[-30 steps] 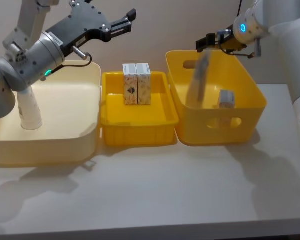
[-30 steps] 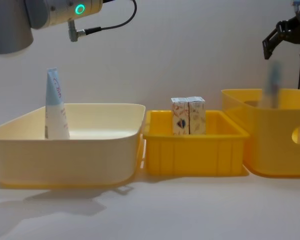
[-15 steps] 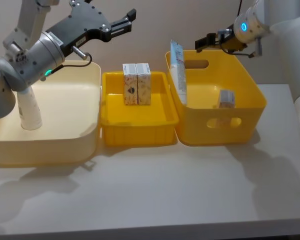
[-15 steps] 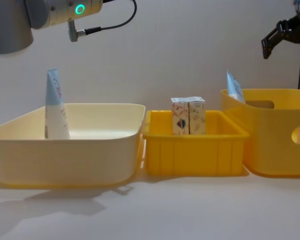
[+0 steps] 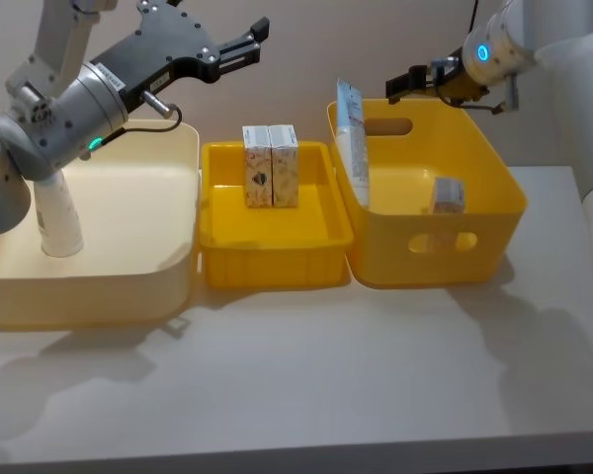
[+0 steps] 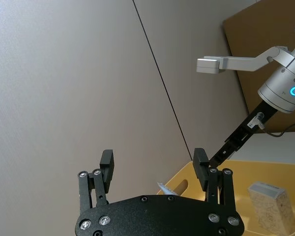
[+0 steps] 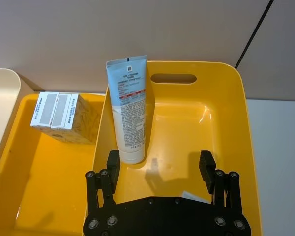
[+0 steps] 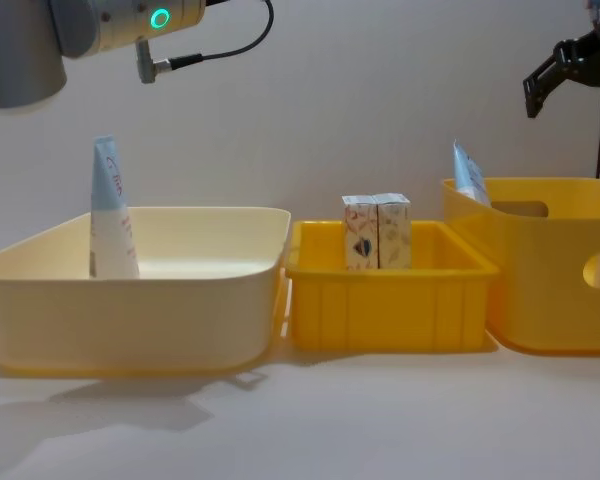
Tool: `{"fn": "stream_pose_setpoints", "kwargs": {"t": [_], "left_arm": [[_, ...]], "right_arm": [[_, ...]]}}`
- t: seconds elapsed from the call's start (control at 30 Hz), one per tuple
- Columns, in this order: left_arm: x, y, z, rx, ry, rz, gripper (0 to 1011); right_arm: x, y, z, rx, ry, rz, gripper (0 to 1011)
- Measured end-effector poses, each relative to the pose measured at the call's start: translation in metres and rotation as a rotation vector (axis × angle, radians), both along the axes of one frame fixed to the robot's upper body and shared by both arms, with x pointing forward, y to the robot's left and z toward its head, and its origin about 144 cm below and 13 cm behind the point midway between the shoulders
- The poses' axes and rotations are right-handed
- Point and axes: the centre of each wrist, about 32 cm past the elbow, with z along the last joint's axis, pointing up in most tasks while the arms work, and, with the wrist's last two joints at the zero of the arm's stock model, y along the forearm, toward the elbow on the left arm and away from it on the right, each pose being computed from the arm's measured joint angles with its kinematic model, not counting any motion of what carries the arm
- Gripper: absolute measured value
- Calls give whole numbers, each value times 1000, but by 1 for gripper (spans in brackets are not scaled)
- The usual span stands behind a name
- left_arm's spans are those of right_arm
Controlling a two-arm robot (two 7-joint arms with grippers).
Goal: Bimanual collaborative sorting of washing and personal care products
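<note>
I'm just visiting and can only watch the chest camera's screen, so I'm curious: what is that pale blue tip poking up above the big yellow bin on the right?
Observer: It's a squeeze tube, cap end down, leaning against the wall of the deep yellow bin that is nearest the shallow yellow tray.
Operator: Is anything else in that bin?
Observer: Yes, a small printed box sits on the bin's floor, apart from the tube.
Operator: Is the claw up there holding something?
Observer: No. The right gripper is open and empty above the bin.
</note>
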Motion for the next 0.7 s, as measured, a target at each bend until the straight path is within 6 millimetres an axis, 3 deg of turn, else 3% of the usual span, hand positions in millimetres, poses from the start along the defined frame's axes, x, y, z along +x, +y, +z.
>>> {"fn": "stream_pose_setpoints", "kwargs": {"t": [0.7], "left_arm": [[0,0,0,0,0,0,1003]], "right_arm": [[-2,4,0,-2,-31,18,1001]]}}
